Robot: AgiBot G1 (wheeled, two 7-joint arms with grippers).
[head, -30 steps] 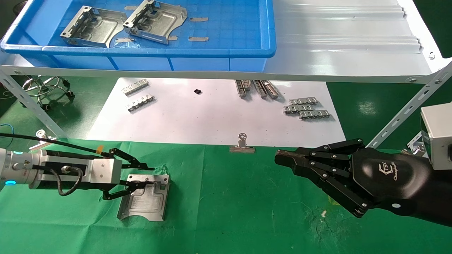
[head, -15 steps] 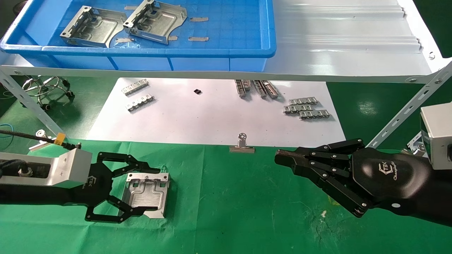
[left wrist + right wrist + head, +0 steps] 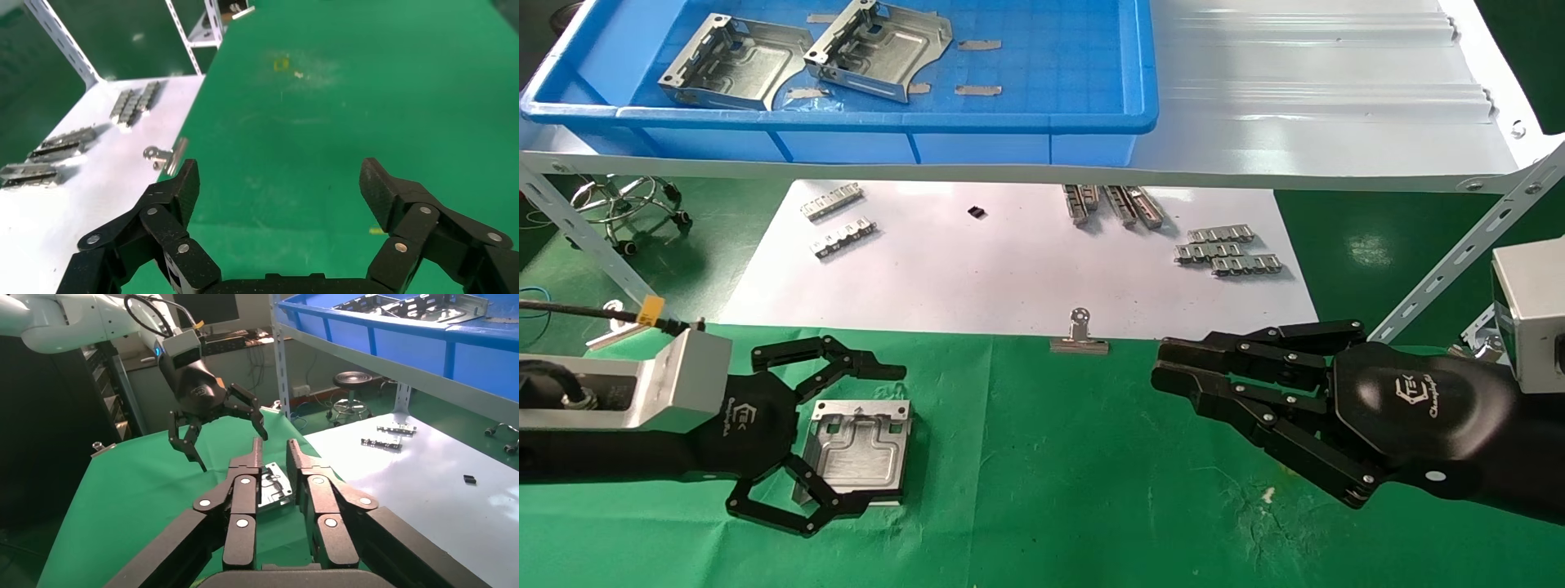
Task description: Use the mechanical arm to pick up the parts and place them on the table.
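**Left gripper spread over a bracket on the green cloth**

My left gripper [image 3: 842, 441] hangs well above the table with its black linkage fingers [image 3: 172, 199] splayed wide and gripping nothing. In the head view 1 finger set reaches past the far edge of a sheet-metal bracket [image 3: 858, 449] and the other crosses its near corner; no tip touches the metal. The right wrist view shows the gripper raised over that bracket [image 3: 273, 489], claws pointing down. The bracket lies flat on the table [image 3: 1050, 506], silvery, roughly square, with embossed recesses and a perforated flange along its far edge.

My right gripper [image 3: 1173, 376] hovers high over the cloth on the right side, its black jointed fingers [image 3: 240, 505] stretched forward side by side with narrow gaps, nothing between them.

The cloth is bright green and wrinkled. A silver binder clip [image 3: 1079, 336] sits at the edge of a white paper sheet [image 3: 1009, 278], which carries several toothed clip strips [image 3: 1228, 251]. On the white shelf above, a blue plastic bin [image 3: 1042, 122] holds 2 more brackets [image 3: 733, 64].
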